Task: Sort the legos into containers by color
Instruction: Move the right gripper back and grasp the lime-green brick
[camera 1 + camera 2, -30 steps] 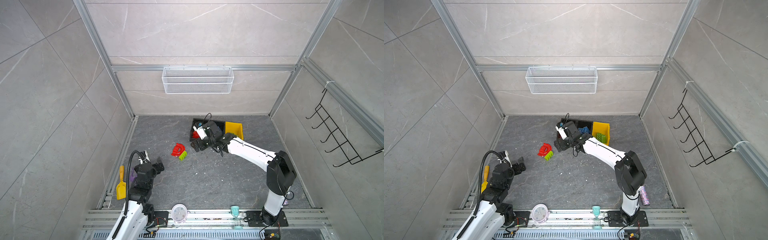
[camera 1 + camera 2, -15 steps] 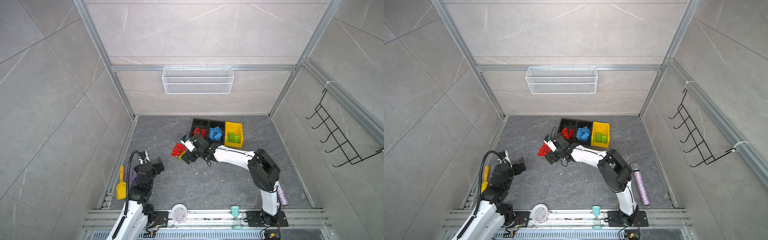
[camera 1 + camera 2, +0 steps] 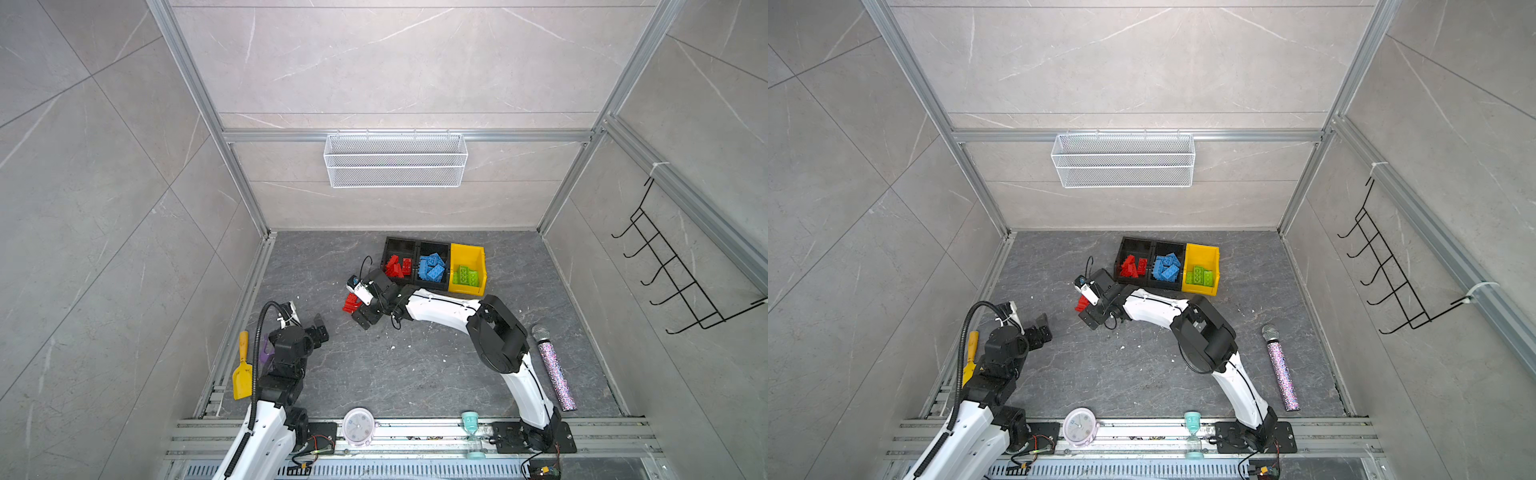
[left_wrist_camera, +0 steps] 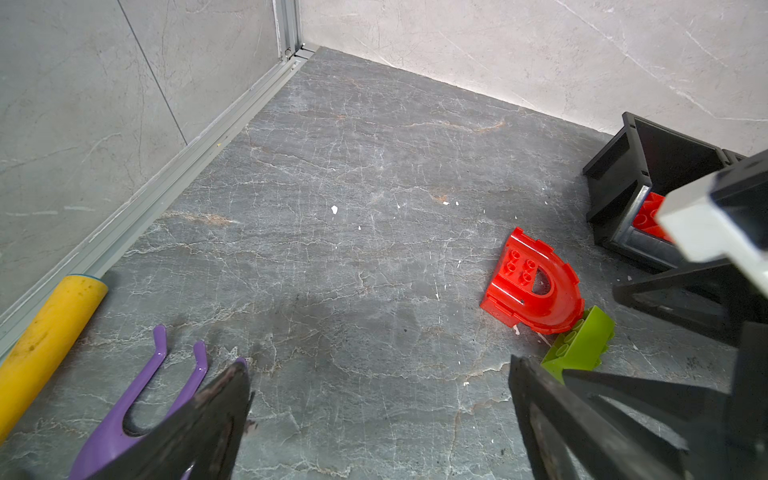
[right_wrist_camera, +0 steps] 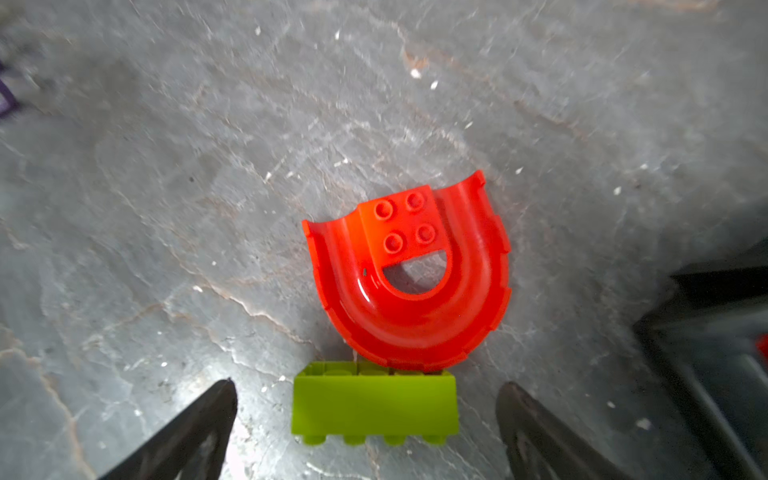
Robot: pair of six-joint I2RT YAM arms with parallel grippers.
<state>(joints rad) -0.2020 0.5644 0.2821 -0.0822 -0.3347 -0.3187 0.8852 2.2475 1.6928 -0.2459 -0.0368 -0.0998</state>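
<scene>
Right pincer (image 5: 366, 386) hangs wide open, empty, over the lime brick (image 5: 374, 405) mid-desk (red arch (image 5: 409, 286) touching it); pick-up seems in hand; next likely a square close, then the yellow bin (image 3: 467, 251).

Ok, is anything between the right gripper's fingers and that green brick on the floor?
Nothing visible. The open right gripper has its fingers either side of the green brick; the red arch touches the brick's long edge, beyond them.
</scene>
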